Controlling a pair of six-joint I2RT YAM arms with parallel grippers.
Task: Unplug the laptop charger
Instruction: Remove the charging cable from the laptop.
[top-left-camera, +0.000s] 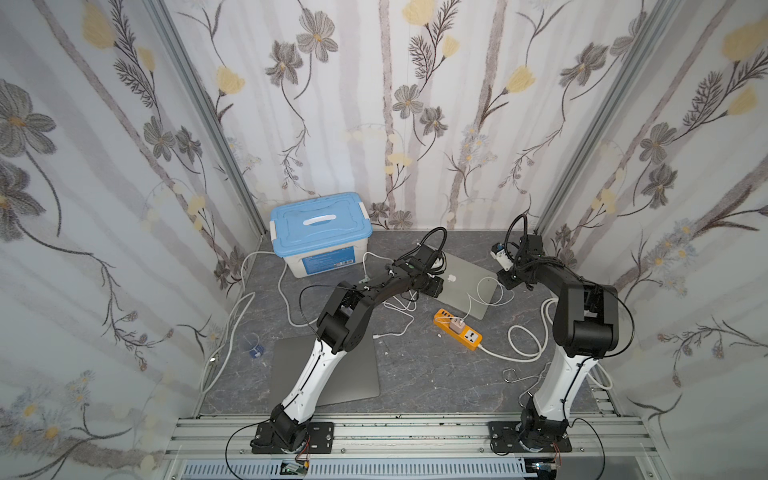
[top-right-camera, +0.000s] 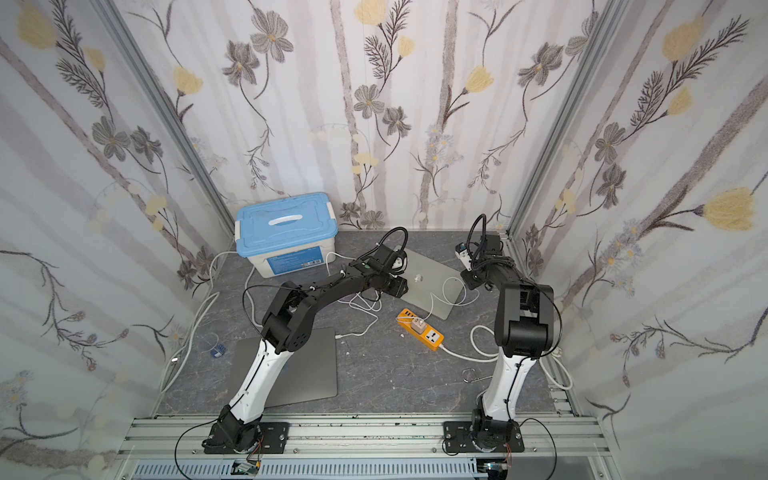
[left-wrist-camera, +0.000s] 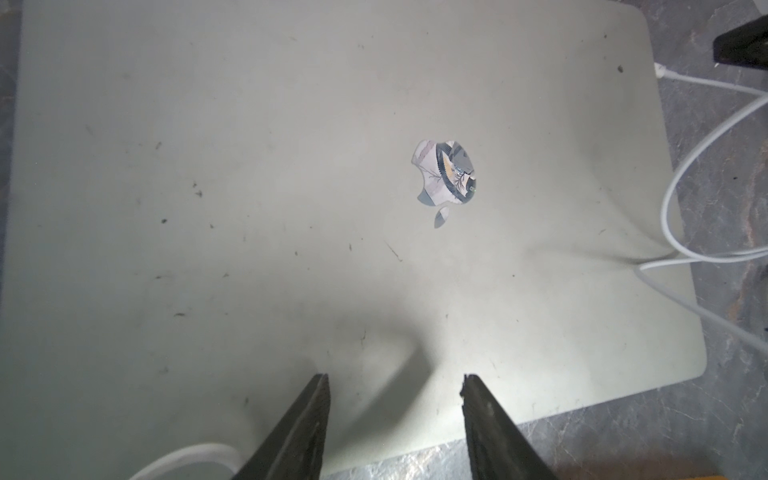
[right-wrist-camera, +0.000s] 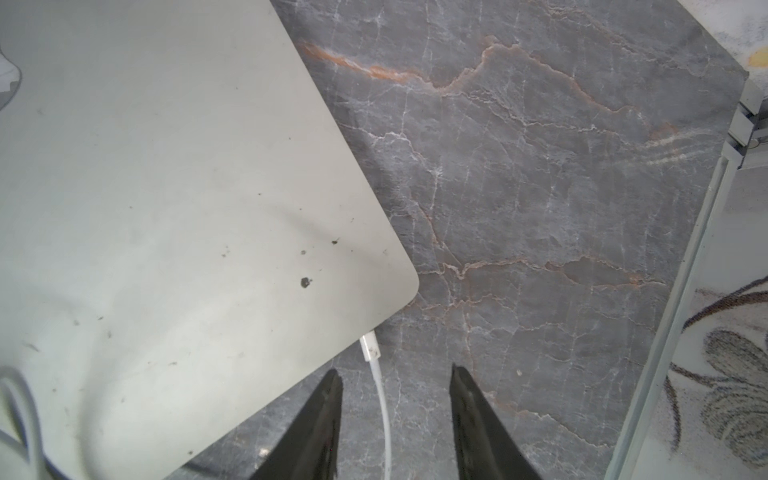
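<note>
R gripper (right-wrist-camera: 395, 372) parted, empty, straddling thin white charger cable (right-wrist-camera: 385, 415) behind white plug (right-wrist-camera: 369, 347); L gripper (left-wrist-camera: 395, 378) parted, empty, over closed silver laptop (left-wrist-camera: 249, 187). If I pinch cable, laptop drags.

A white plastic storage box with a pale blue clip-on lid (top-left-camera: 320, 226) stands at the back of the grey marble-patterned tabletop (top-left-camera: 436, 374), close to the floral wallpaper (top-left-camera: 374, 104) behind it. Well in front of the box, toward the near edge, a flat dark-grey rectangular slab with rounded corners (top-left-camera: 357, 374) lies on the tabletop. Also in front of the box but slightly to its left sits a small blue object (top-left-camera: 254, 351), perhaps a clip. A thin bent metal wire (top-left-camera: 512, 375) lies far to the box's right and nearer the front.
</note>
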